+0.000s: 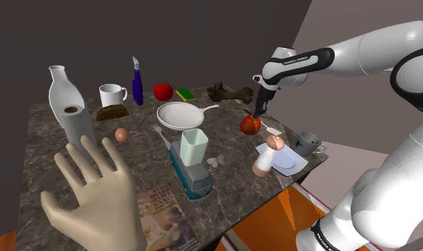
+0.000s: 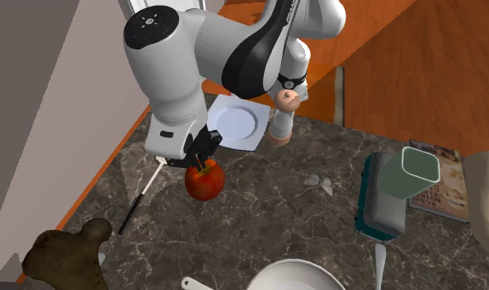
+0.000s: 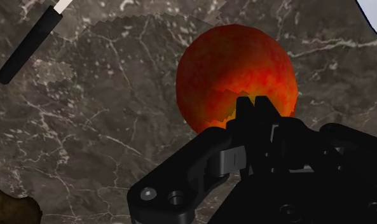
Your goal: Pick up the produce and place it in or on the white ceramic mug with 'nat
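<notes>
Wrist view first: we are right over the gripper (image 3: 253, 100). Its two black fingers (image 3: 243, 109) are drawn close together with only a sliver between them, nipping the top of the apple (image 3: 234, 63). We count that as a grip on the fruit. We cannot tell whether it has left the stone.

In the shoulder view the gripper (image 1: 258, 112) points down with a slight tilt. The apple (image 1: 250, 126) is just under it, near the worktop's (image 1: 38, 135) edge at 3 o'clock. A black-handled utensil (image 1: 270, 128) lies between fruit and edge, so it is tight on that side. At 9 o'clock there is a strip of bare stone before the white pan (image 1: 180, 114). The white mug (image 1: 111, 94) is well apart from the apple at 10 o'clock, toward the far side.

In the second exterior view the gripper (image 2: 203, 158) sits on the apple (image 2: 204, 181), and the worktop (image 2: 275, 206) edge runs past at 9 o'clock. The utensil (image 2: 135, 206) lies along that edge. We have open marble from 3 to 5 o'clock. A white plate (image 2: 234, 123) is at 1 o'clock, and a brown bone-shaped thing (image 2: 65, 255) is at 7 o'clock.

The apple is round and mottled red and orange with a dull skin. The worktop is dark marble with pale veins. The utensil's handle is a slim matte rod.

From the shoulder view, the arm (image 1: 388, 50) comes in from 2 o'clock. Its forearm is nearly level and the wrist is folded down over the fruit.
</notes>
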You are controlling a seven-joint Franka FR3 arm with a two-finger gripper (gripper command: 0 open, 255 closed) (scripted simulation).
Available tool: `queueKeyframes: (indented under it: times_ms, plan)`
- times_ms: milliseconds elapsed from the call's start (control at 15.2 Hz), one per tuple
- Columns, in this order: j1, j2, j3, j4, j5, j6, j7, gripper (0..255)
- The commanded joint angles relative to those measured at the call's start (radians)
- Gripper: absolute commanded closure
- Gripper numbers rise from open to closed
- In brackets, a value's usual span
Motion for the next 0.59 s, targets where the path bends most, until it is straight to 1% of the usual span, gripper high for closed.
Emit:
queueKeyframes:
  times_ms: [0,528]
  plan:
    - [0.000,0.001,0.000,0.000,0.000,0.000,0.000,255]
    - [0.003,-0.044,0.001,0.062,-0.024,-0.103,0.019,255]
